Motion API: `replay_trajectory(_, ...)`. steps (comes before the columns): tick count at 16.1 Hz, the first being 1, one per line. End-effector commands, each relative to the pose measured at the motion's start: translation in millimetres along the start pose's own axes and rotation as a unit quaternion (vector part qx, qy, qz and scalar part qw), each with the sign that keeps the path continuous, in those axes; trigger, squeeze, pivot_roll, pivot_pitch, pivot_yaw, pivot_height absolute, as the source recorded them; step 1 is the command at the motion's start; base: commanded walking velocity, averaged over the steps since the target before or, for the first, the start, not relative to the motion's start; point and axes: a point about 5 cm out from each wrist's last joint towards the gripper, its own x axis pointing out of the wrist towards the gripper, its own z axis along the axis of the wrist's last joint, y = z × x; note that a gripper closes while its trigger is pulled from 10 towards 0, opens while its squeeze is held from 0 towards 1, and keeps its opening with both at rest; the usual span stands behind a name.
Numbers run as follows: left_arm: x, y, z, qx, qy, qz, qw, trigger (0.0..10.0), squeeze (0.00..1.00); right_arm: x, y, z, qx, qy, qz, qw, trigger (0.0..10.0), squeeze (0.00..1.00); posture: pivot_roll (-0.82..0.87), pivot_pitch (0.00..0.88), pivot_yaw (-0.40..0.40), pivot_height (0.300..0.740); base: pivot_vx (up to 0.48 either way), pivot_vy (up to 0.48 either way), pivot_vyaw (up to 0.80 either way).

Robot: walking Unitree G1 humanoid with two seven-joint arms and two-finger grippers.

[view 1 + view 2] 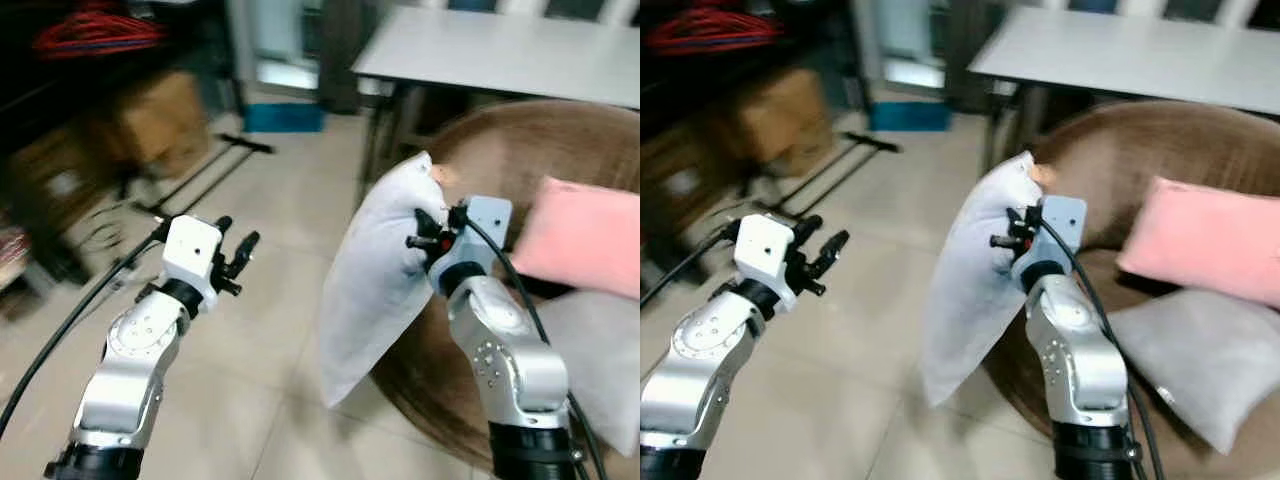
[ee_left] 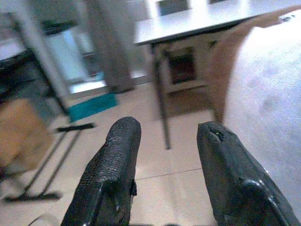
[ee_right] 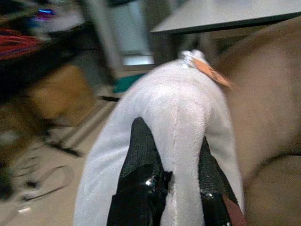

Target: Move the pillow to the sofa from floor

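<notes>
Pillow (image 1: 375,275) hangs long-axis down from my right gripper (image 1: 432,232) in the left eye view, clear of the floor, the brown sofa (image 1: 560,150) just right of it. My left gripper (image 1: 238,255) idles nearby. In its wrist view its fingers (image 2: 110,176) stand apart, empty. The right wrist view shows black fingers (image 3: 138,174) clamped either side of the pillow's seam (image 3: 178,141); the sofa lies beyond, so I'd swing rightward.
</notes>
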Motion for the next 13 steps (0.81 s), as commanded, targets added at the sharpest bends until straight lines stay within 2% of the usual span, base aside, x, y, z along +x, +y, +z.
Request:
replay_trajectory(1, -1.5, -1.1, 0.7, 0.005, 0.001, -0.01, 1.0, 10.0, 0.0, 1.7, -0.2, 12.1, -0.005, -0.034, -0.002, 0.999, 10.0, 0.0, 0.0, 0.0, 0.036, 0.74, 0.352, 0.0, -0.8)
replay_trajectory(9, -5.4, -4.5, -2.9, 0.004, 0.007, -0.029, 1.0, 10.0, 0.0, 3.5, 2.7, 15.1, -0.023, -0.039, 0.012, 0.999, 10.0, 0.0, 0.01, 0.0, 0.023, 0.74, 0.347, 0.0, -0.77)
replay_trajectory(13, -7.1, -7.1, -3.7, 0.005, 0.009, -0.038, 0.999, 10.0, 0.0, 4.3, 6.1, 13.8, -0.033, -0.038, 0.027, 0.998, 10.0, 0.0, 0.02, 0.0, 0.015, 0.74, 0.327, 0.0, 0.0)
